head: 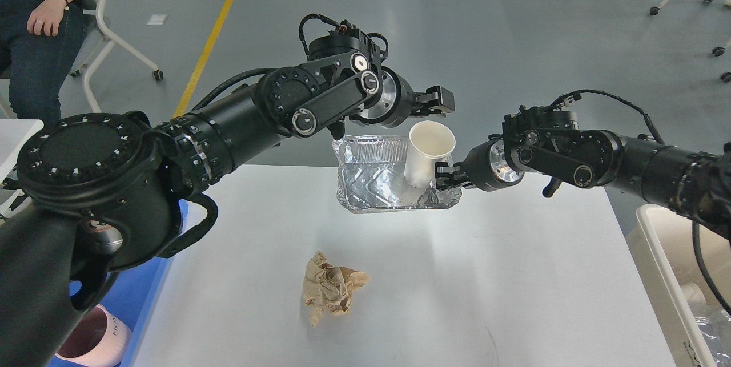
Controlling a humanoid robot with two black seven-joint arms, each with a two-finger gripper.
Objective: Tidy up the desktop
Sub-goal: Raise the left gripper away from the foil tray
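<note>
The white desktop (514,275) fills the lower middle of the head view. My right gripper (442,176) is shut on the right rim of a silver foil tray (371,181) and holds it above the desktop's far edge. A white paper cup (425,153) stands tilted inside the tray at its right end. My left gripper (440,101) is open and empty, just above and apart from the cup. A crumpled brown paper ball (331,290) lies on the desktop nearer me.
A white bin (665,275) with waste in it stands at the right edge. A blue tray (140,298) with a pink cup (94,341) sits at the lower left. A seated person (40,19) and a small white side table (14,133) are at the far left.
</note>
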